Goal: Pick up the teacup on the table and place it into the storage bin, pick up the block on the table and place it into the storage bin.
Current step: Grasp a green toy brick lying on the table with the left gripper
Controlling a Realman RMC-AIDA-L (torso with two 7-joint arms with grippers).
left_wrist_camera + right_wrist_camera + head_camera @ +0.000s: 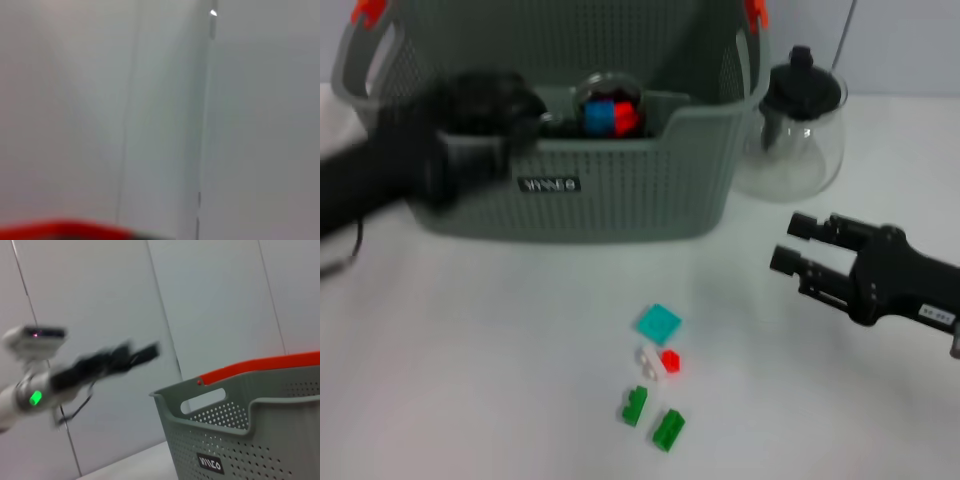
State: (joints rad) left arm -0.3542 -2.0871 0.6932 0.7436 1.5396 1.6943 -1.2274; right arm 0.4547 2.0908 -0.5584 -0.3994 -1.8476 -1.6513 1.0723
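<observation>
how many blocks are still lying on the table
5, clustered in front of the storage bin: a teal block, a white block touching a red block, and two green blocks nearest the robot. More blocks lie inside the bin; some may be hidden.

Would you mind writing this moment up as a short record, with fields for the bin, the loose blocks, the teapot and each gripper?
storage bin: grey, perforated, at the back of the table; a teacup holding red and blue pieces is inside
blocks: cyan block, red block and two green blocks on the table before the bin
teapot: glass, black lid, right of the bin
left gripper: over the bin's left side, blurred
right gripper: open, empty, above the table at right
</observation>
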